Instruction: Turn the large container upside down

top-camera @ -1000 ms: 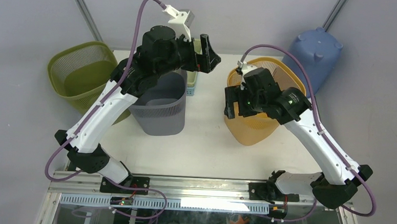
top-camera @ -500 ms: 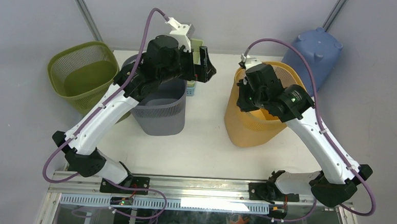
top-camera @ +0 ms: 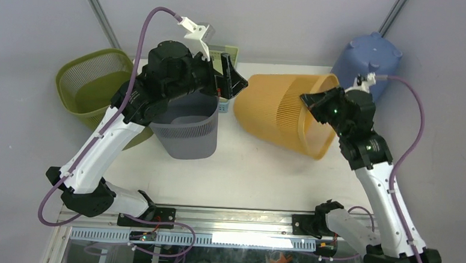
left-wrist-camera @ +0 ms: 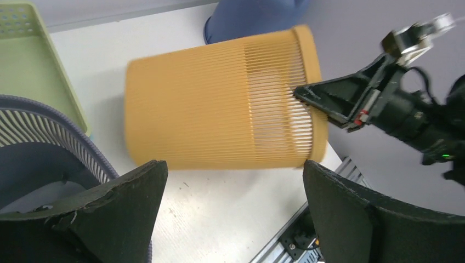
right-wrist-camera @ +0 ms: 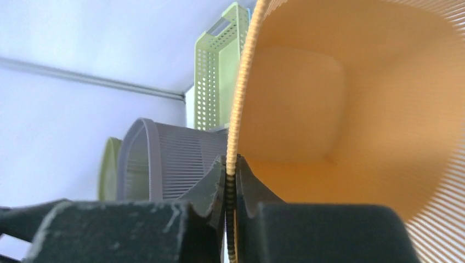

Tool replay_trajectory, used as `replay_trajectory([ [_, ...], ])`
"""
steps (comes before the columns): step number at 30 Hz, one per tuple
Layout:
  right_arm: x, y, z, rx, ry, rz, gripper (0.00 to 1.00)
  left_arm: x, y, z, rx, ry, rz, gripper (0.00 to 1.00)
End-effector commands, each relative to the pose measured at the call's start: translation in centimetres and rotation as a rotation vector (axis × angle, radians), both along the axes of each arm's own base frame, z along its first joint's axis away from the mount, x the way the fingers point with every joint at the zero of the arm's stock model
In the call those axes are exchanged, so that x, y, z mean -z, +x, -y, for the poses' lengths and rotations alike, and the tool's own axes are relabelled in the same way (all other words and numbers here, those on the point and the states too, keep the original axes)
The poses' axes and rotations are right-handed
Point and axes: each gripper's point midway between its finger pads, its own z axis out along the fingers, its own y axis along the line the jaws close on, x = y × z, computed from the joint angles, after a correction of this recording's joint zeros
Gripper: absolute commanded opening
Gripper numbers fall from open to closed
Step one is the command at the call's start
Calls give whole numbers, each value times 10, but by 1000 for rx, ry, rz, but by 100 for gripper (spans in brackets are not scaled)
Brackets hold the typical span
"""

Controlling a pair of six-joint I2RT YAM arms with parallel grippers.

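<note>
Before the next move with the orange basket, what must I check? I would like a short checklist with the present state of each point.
1. Grip: right gripper shut on the rim of the orange basket: ok.
2. Turn: orange basket fully upside down: not ok, it lies on its side.
3. Other arm: left gripper open: ok.
4. Gap between orange basket and gray basket: ok.
5. Inside of orange basket empty: ok.
6. Orange basket resting on the table: cannot tell.
</note>
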Motion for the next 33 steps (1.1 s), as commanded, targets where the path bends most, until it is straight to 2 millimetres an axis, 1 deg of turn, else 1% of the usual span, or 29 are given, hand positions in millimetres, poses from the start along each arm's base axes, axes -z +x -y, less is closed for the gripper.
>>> replay_trajectory([
  [1, -30, -5, -8, -10, 492, 79, 0, -13, -9, 7, 80, -33, 25, 99],
  [4, -16, -16, 7, 53, 578, 96, 0, -7, -12, 18, 135, -31, 3, 99],
  [7, -1, -30, 23, 130, 562, 89, 0, 5, -8, 26, 161, -10, -20, 99],
  [9, 8, -40, 32, 168, 526, 79, 0, 10, -8, 27, 165, 2, -23, 99],
  [10, 16, -46, 35, 178, 496, 56, 0, 23, 0, 34, 165, 26, -48, 99],
  [11, 25, -51, 37, 186, 461, 26, 2, 32, 4, 38, 165, 41, -65, 99],
  [15, 66, -74, 49, 220, 302, -93, 42, 57, 11, 45, 172, 81, -115, 99],
  [17, 77, -87, 62, 252, 218, -115, 57, 67, 10, 51, 193, 90, -141, 99],
  [19, 82, -101, 78, 302, 142, -133, 68, 75, 12, 56, 207, 94, -160, 99],
  [21, 82, -114, 93, 341, 63, -139, 73, 81, 14, 61, 218, 101, -173, 99],
  [23, 81, -122, 103, 353, -14, -150, 74, 87, 17, 66, 219, 114, -174, 99],
  [26, 81, -125, 102, 296, -115, -183, 74, 93, 26, 71, 215, 135, -171, 99],
  [29, 75, -122, 99, 239, -189, -201, 71, 102, 40, 74, 185, 171, -159, 99],
  [31, 66, -119, 95, 200, -211, -191, 69, 113, 54, 72, 134, 212, -150, 99],
  [33, 67, -114, 92, 169, -243, -220, 68, 124, 68, 69, 79, 255, -141, 99],
])
